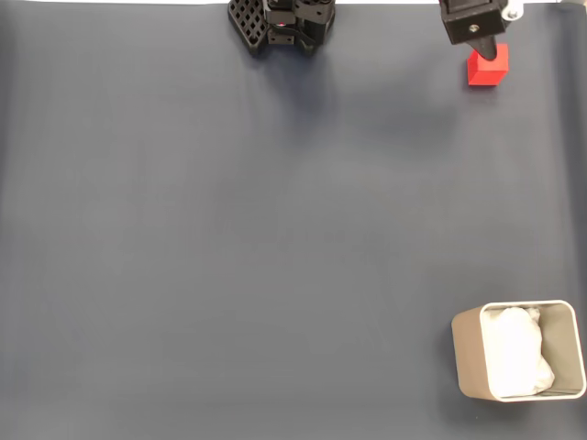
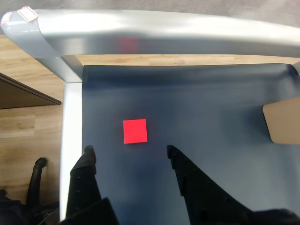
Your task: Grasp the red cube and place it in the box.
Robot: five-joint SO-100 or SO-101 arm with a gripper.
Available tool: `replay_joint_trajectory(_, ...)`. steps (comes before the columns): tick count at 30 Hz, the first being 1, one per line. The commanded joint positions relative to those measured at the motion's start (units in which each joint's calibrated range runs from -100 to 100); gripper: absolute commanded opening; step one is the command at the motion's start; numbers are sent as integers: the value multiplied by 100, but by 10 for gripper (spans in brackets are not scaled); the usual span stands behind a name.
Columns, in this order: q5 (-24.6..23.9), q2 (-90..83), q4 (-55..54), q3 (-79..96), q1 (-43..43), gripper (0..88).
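1. The step in hand is judged to be the approach to the grasp: the red cube has not yet been taken and lies on the dark blue table, at the far right of the top edge in the fixed view.

2. In the wrist view the claw is seen spread wide, with nothing held between its two black fingers. The red cube lies just ahead of the fingertips, roughly in line with the gap and about midway between the fingers, touched by neither.

3. In the fixed view the claw is seen from above, hanging over the near edge of the cube and partly covering it; its height above the table cannot be told from that view.

4. The box stands at the lower right of the fixed view, well apart from the cube, with white wadding showing inside it. A beige corner of the box is caught at the right edge of the wrist view.

5. The next move is judged to call for the claw to be advanced and lowered until the cube sits squarely between the fingers, then closed on opposite faces.

6. No shift to centre the cube appears to be needed, as it already lies about midway between the fingers.

7. Carrying to the box and release remain to be done.
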Motion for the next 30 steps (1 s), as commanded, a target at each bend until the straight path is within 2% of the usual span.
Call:
replay_joint_trajectory(1, 5, 161, -294, -43, 123, 368)
replay_joint_trajectory(30, -210, 1669, -1811, 322, -104, 379)
